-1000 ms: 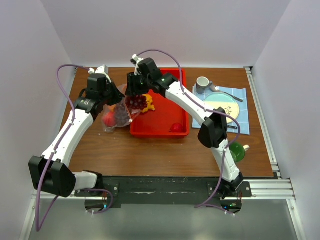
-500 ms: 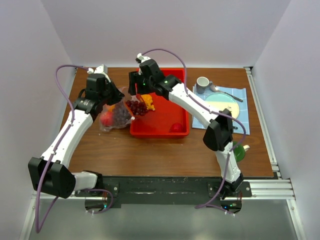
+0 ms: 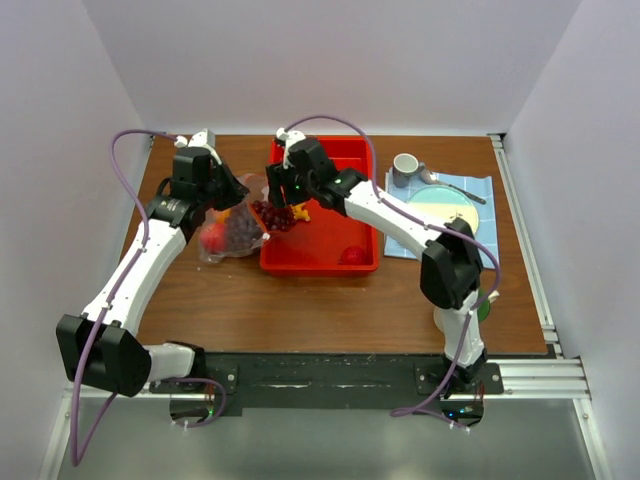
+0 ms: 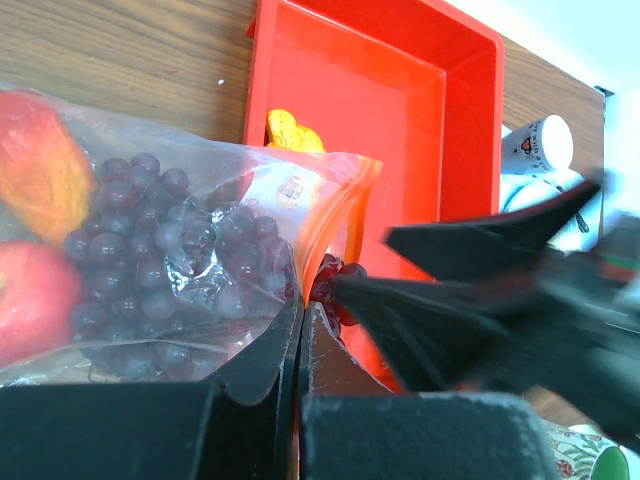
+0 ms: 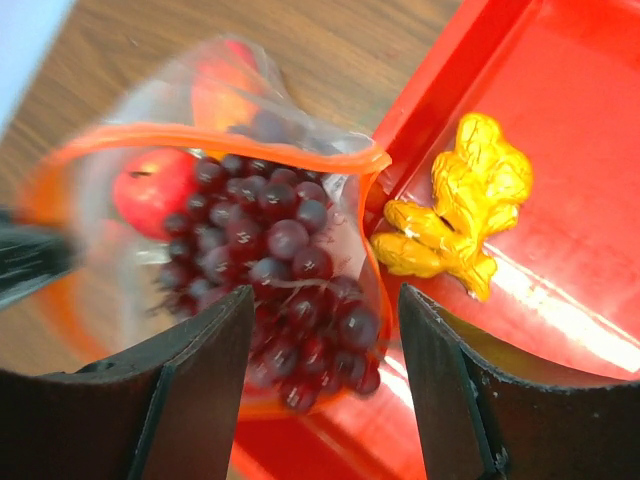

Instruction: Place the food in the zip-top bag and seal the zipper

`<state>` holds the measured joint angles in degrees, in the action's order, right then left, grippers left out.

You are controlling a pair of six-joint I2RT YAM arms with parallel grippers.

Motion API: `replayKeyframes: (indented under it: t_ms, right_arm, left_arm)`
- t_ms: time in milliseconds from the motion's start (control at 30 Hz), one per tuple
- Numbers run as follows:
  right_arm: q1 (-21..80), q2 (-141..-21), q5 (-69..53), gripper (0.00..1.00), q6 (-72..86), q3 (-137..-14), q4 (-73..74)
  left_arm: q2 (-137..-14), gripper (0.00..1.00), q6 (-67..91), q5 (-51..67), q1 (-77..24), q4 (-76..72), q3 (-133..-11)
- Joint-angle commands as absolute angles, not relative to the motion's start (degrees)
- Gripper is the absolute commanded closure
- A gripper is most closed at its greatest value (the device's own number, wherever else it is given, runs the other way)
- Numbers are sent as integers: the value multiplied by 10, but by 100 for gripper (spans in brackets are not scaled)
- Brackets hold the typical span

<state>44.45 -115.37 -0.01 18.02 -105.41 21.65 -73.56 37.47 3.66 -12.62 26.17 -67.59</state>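
Note:
The zip-top bag lies left of the red tray, holding dark grapes, a red fruit and an orange wedge. My left gripper is shut on the bag's mouth edge at the orange-red zipper and holds it up. A dark purple grape bunch lies in the open mouth, over the tray's left rim. My right gripper is open, its jaws wide on either side above this bunch. The yellow-orange cluster lies in the tray. A red fruit lies at the tray's near right corner.
A white mug, a spoon and a plate sit on a blue cloth right of the tray. A green cup stands near my right arm's base. The arms meet closely over the tray's left rim.
My right gripper has shifted right and down over the tray's left side. The grape bunch now lies lower at the bag's mouth. The left gripper has held still on the bag.

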Motion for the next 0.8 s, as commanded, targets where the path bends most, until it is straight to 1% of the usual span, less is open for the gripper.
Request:
replayKeyframes:
  t_ms: [0,33,133,200,233,267,300,367,467,567,600,633,667,767]
  right_arm:
    - [436,-1188,-7,38,153,-1076,175]
    - [434,-1193,-2,40,162,-1078,171]
    - [430,-1194,30,41,173,-1069,154]
    - [431,-1191,45,46,181,-1064,152]
    - [430,-1189,47,52,185,-1063,150]
    - [431,-1187,51,56,187,-1063,149]
    - [430,-1183,60,63,192,-1063,149]
    - [431,-1178,63,67,195,-1064,152]
    - [431,-1179,59,68,196,-1070,156]
    - [431,-1193,53,85,198,-1090,177]
    - [431,-1194,54,93,203,-1095,194]
    - [432,-1190,59,98,206,-1112,208]
    - [432,-1187,66,100,207,-1122,222]
    - [442,-1167,84,100,208,-1178,294]
  left_arm:
    - [-718,100,379,40,-122,238,-692]
    - [-717,100,380,40,-122,240,-693]
    - [-716,100,377,34,-122,245,-694]
    - [-715,100,375,31,-122,247,-693]
    - [-715,100,374,32,-122,247,-693]
    - [-715,100,375,31,-122,247,-693]
    - [-715,100,374,32,-122,247,-693]
    - [-715,100,374,31,-122,249,-693]
    - [-715,100,374,31,-122,247,-692]
    - [-715,100,374,31,-122,245,-693]
    - [-715,100,374,30,-122,245,-693]
    - [-715,100,373,29,-122,246,-693]
    - [-716,100,373,26,-122,247,-693]
    - [-716,100,372,22,-122,248,-691]
